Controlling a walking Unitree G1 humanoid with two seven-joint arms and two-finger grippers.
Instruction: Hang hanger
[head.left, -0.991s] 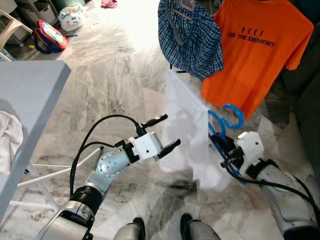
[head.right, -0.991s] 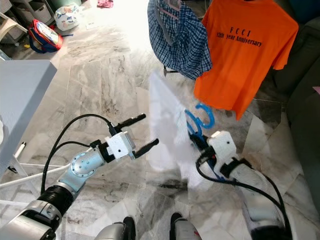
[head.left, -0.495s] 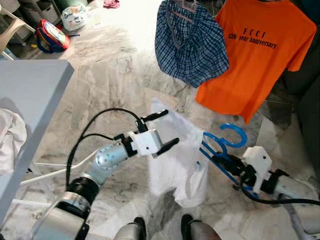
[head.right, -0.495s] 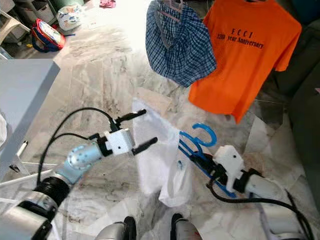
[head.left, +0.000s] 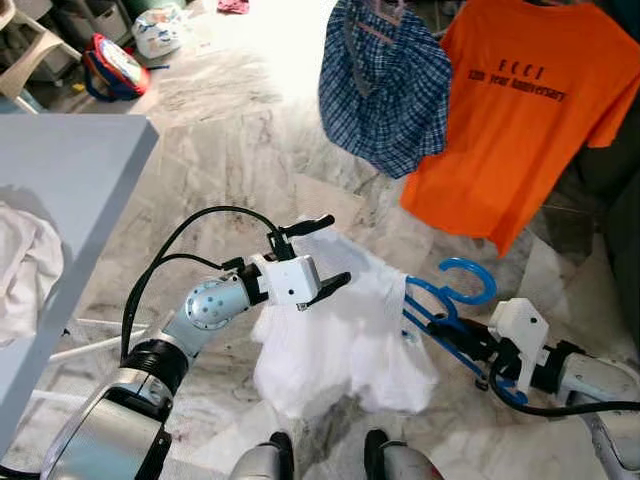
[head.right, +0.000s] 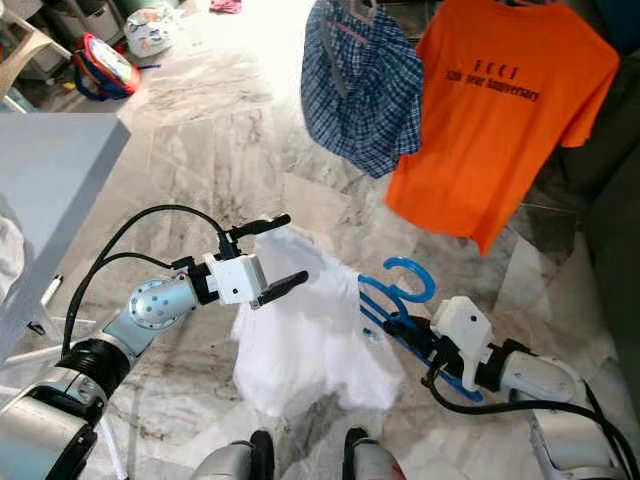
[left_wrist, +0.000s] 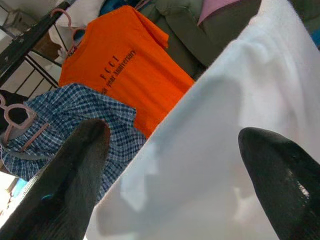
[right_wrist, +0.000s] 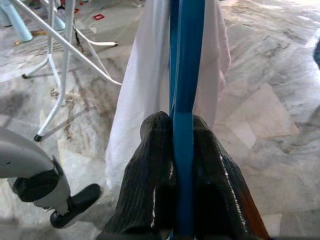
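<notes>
Since a second ago the white garment (head.left: 340, 335) has swung left and spread wider, and the blue hanger (head.left: 447, 318) has tipped from near upright to a shallow slant. Its long axis now runs from the right gripper (right_wrist: 181, 150) up toward the garment, with the hook (head.right: 408, 277) curling at the upper end, pointing toward the orange T-shirt (head.left: 520, 95). The right gripper's two black fingers (right_wrist: 155, 165) are pinched tight on the hanger's blue bar, one on each side, as the right wrist view shows; the white cloth drapes from the hanger's far end beyond them.

Left of the hanger, the left gripper (head.left: 318, 255) is held over the top of the garment with its fingers spread wide, one above and one below, nothing gripped between them; the left wrist view shows the white cloth lying in the gap. Beyond the hanger hang the orange T-shirt and, beside it, a blue checked garment (head.left: 385, 85). Far to the left of the hanger stands a grey table (head.left: 70, 190) with a crumpled white cloth (head.left: 25, 270) on it. Underneath is a marble floor (head.left: 220, 130).
</notes>
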